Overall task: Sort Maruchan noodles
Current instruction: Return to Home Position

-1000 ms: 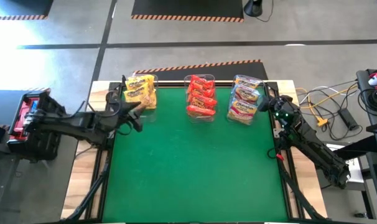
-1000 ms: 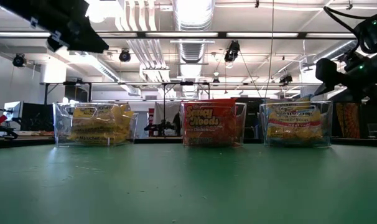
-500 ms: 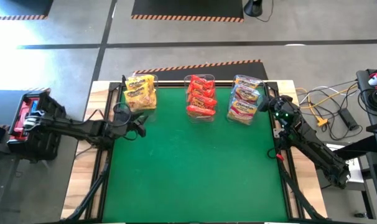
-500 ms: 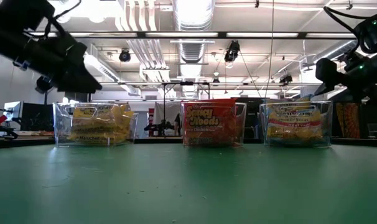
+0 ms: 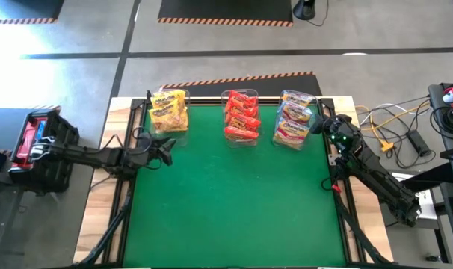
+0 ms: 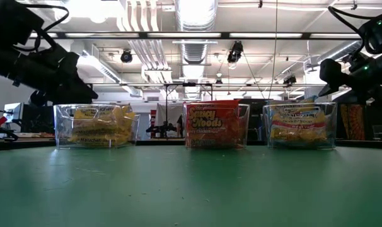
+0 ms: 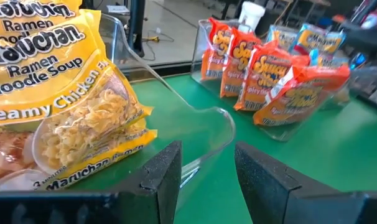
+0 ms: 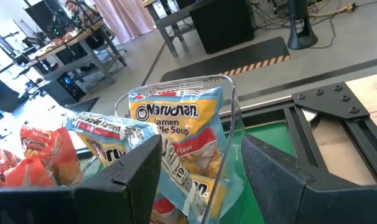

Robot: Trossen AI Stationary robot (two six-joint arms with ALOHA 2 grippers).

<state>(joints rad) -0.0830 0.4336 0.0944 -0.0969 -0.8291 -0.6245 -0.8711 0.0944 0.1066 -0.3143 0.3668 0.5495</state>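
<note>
Maruchan noodles point(image 5: 241, 118) are sorted in clear bins point(image 6: 60, 123) at 12 o'clock; left jaws at 10, right jaws at 2, are held apart, empty.

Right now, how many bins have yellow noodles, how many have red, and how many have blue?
Yellow Maruchan packets: 1, the left clear bin
Red Maruchan packets: 1, the middle clear bin
Blue-and-white Maruchan packets: 1, the right clear bin
Total: 3 bins
</note>
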